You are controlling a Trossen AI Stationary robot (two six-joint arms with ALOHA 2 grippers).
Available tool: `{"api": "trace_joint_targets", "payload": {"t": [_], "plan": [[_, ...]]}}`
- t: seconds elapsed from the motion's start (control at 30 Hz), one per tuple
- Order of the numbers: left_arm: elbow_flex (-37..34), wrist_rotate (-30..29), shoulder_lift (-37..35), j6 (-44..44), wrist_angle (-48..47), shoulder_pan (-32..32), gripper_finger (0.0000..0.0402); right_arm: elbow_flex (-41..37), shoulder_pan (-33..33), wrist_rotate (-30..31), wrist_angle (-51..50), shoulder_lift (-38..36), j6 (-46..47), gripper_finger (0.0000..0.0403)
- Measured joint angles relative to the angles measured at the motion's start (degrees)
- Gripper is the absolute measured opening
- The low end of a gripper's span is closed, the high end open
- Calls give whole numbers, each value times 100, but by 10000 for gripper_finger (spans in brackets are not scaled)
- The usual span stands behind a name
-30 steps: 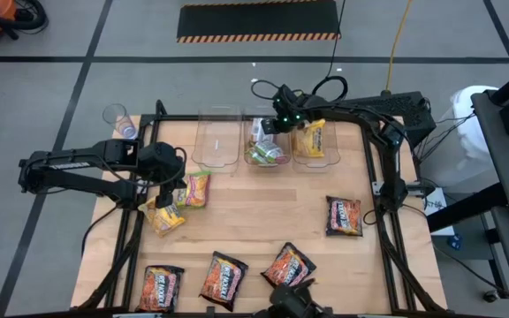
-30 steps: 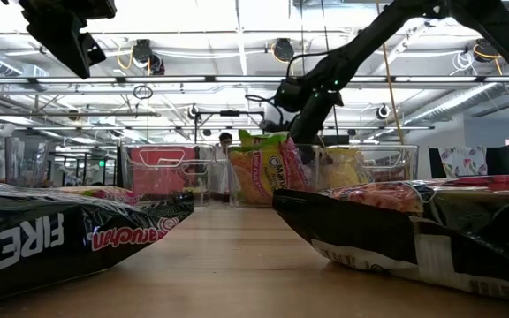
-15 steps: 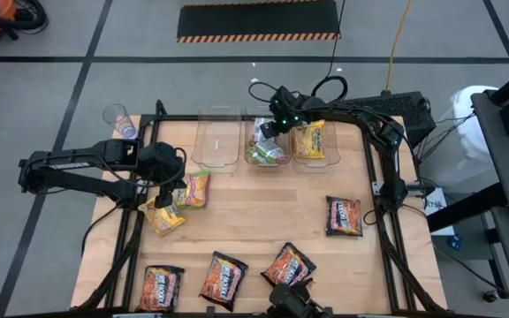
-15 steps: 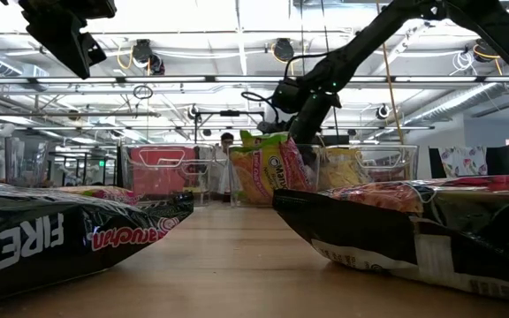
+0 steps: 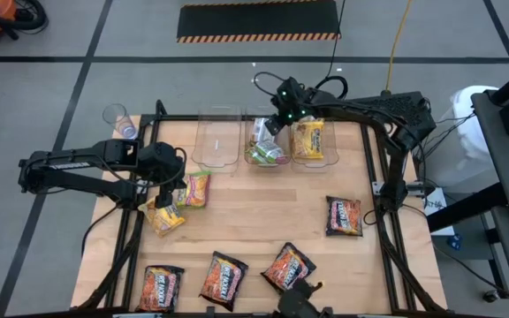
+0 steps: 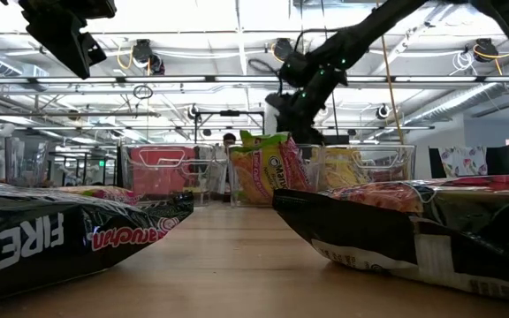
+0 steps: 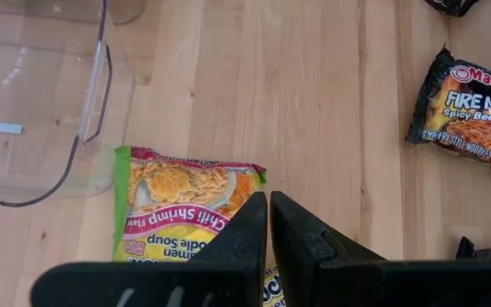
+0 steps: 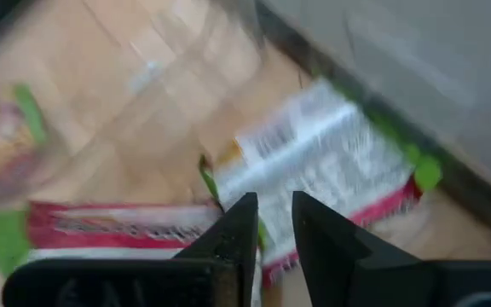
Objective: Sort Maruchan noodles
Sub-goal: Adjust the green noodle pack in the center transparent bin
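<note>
Right gripper (image 8: 267,223) fingers narrowly apart, empty, above green packets (image 8: 331,170). Left gripper (image 7: 268,223) fingers together over packet (image 7: 177,200).

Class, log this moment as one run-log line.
right end effector: empty above middle bin | left end effector: over table's left packets | dark packets: unsorted

Grey tiled floor (image 5: 42,88) with a black-yellow striped mat (image 5: 257,19).
</note>
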Motion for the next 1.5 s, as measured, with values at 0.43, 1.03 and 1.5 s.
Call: {"api": "trace_joint_targets", "payload": {"t": [0.43, 1.03, 1.5], "plan": [[0, 0, -2, 39, 0, 7, 24, 642, 122, -42, 1583, 304, 420, 66], [0, 1, 0, 150, -34, 7, 24, 1158, 68, -239, -1065, 738, -475, 66], [0, 2, -2, 149, -31, 7, 24, 1167, 185, -547, -579, 1292, -406, 66]]}}
